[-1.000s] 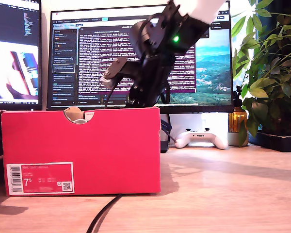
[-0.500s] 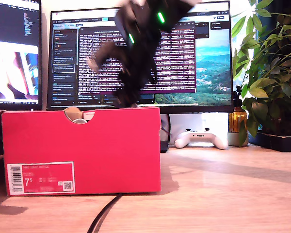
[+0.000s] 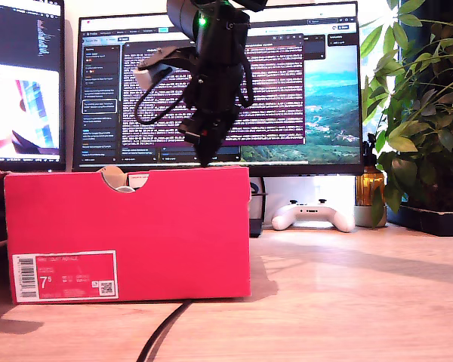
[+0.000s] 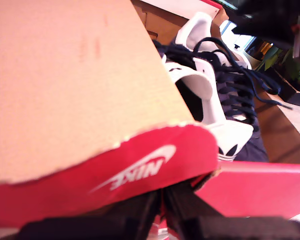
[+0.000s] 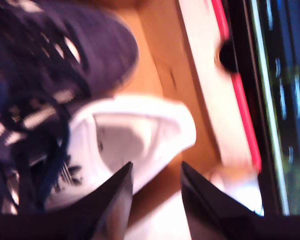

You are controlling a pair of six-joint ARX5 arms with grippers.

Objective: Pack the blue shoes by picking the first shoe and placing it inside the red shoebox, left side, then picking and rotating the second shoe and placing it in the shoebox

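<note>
shoes (image 5: 65, 75) both lying in the red shoebox (image 3: 128, 226) on the desk | my second gripper (image 5: 155, 175) just above them, fingers apart, empty; my first gripper (image 4: 162, 200) pinching the box flap | looks about packed

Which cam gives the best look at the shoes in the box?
First wrist view: the blue shoes show sharply, with laces, white lining and tongue, though a box flap hides part. Second wrist view shows them closer but motion-blurred. Exterior view: the red shoebox wall hides them; only a pale bit shows in the notch.
</note>
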